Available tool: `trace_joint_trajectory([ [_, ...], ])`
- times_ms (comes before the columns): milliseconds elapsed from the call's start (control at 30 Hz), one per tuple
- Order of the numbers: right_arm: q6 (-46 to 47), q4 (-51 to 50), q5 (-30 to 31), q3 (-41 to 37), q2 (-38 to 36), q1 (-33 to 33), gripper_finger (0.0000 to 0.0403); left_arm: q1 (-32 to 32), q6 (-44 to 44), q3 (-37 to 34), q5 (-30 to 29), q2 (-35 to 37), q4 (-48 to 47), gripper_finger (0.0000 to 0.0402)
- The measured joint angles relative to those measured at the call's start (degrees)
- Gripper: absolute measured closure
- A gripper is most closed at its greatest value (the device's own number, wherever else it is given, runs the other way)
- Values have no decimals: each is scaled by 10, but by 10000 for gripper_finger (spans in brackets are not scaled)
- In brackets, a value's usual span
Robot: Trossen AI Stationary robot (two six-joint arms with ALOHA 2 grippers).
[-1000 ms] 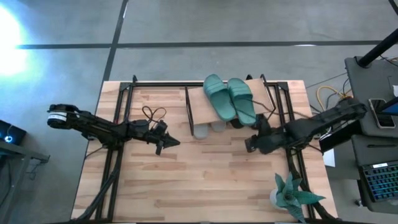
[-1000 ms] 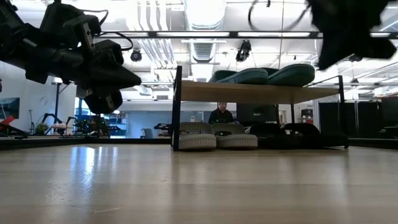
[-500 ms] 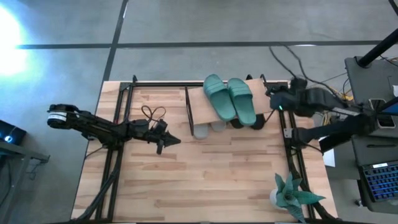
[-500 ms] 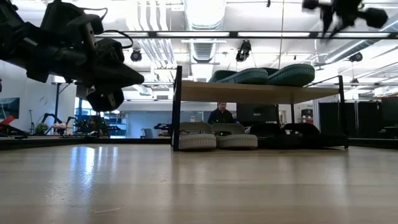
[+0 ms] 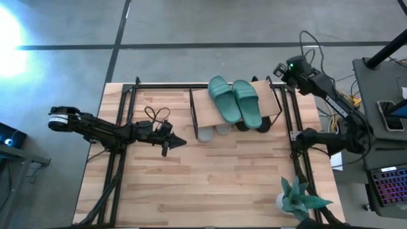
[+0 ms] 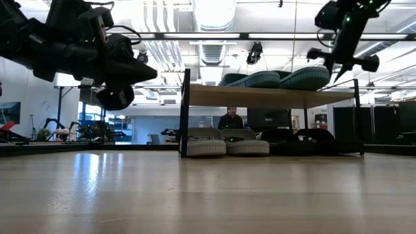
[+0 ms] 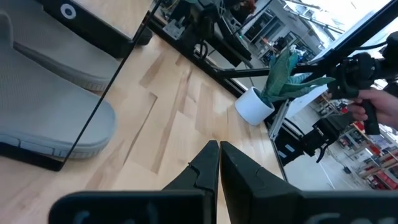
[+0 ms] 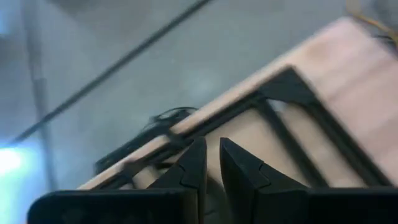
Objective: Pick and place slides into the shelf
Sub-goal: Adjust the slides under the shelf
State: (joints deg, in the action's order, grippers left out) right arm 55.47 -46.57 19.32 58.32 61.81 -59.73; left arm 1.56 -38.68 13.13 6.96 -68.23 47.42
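The left gripper (image 5: 174, 145) hangs over the left half of the light wooden table (image 5: 210, 184), clear of its surface, its two dark fingers (image 7: 211, 163) pressed together with nothing between them. It points toward the small low shelf (image 5: 205, 109) with a pale plank top on a thin black wire frame, which stands at the middle of the table's far edge. The right gripper (image 5: 278, 67) is raised high beside the table's far right corner, past the shelf's right end, and its fingers (image 8: 194, 163) stand almost together with only a narrow slit between them; nothing is held there. On the shelf's plank top lies the pair of teal green open-toe slides (image 5: 234, 100) with wide straps, side by side and touching. Under the plank, on the table itself, the low view shows the light grey pair (image 6: 227, 141) at the left end of the shelf and the black pair (image 6: 296, 139) at the right end, though the black ones sit in shadow and their outline is hard to make out. A small potted plant (image 5: 299, 200) with spiky green leaves in a white pot stands at the table's near right corner, well apart from the shelf. A large black frame (image 5: 121, 108) runs along the table's sides and far edge.
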Motion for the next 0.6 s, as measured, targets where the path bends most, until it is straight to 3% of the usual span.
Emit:
trace_joint_trajectory([
  [167, 39, -65, 30, 35, 50, 23, 365, 0, -3, 0, -3, 0, -3, 402],
  [267, 88, -69, 13, 58, 75, 30, 365, 0, -15, -1, -3, 0, -4, 402],
  [467, 171, -67, 49, 105, 134, 42, 364, 0, -15, -1, -5, 0, 0, 402],
  [600, 170, -5, 6, 136, 185, 40, 364, 0, -15, -1, -11, 0, 0, 402],
])
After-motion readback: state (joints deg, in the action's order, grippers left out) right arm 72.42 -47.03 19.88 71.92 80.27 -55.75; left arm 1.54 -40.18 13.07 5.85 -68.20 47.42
